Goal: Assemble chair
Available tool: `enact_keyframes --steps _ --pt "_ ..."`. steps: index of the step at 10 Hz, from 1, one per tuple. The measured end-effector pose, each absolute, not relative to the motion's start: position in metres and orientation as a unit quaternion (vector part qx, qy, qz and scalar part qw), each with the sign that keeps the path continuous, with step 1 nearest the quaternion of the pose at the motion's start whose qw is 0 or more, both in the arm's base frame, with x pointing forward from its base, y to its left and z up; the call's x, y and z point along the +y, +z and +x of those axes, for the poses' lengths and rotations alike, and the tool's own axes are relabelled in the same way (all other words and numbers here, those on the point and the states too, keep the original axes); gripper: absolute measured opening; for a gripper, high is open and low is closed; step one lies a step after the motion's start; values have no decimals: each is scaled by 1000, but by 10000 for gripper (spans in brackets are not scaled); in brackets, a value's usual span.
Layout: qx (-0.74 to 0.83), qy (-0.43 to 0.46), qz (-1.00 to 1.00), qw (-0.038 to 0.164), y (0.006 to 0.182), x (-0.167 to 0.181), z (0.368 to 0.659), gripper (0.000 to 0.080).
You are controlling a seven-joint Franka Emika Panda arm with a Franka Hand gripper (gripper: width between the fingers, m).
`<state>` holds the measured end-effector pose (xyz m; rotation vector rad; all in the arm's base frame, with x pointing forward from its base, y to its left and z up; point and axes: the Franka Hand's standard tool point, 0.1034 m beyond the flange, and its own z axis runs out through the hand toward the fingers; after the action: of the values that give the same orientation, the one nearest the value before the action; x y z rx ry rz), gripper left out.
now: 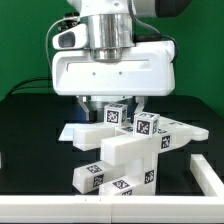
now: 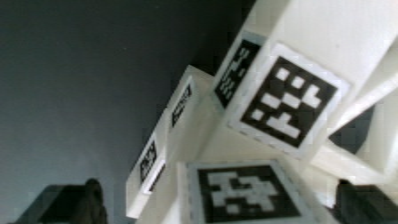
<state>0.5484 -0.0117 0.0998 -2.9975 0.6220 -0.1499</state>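
The chair (image 1: 128, 152) is a blocky white cluster of slabs and legs with black-and-white tags, standing mid-table in the exterior view. A tagged block (image 1: 115, 113) tops it, and my gripper (image 1: 108, 106) hangs right over that block, straddling it. In the wrist view the tagged white pieces (image 2: 285, 100) fill the right part of the picture. My gripper (image 2: 222, 205) is open, with its dark fingers (image 2: 71, 205) standing wide on either side of a tagged face (image 2: 240, 195). A visible gap separates the fingers from the plastic, and nothing is held.
A thick white piece (image 1: 208, 172) lies at the exterior view's lower right, close to the chair. The black tabletop (image 1: 35, 140) stretches to the exterior view's left. A green wall (image 1: 25, 40) stands behind. The arm's broad white body (image 1: 110, 65) sits above the chair.
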Motion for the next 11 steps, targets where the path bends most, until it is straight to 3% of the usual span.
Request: enact_keyframes --steps 2,4,8,11 --pt "167 -40 -984 41 108 -10 552 648" --pt "46 -25 -998 27 125 3 556 649" --pt "-150 -28 -988 14 125 3 556 649" --pt "-351 -30 -936 -7 126 -7 560 649"
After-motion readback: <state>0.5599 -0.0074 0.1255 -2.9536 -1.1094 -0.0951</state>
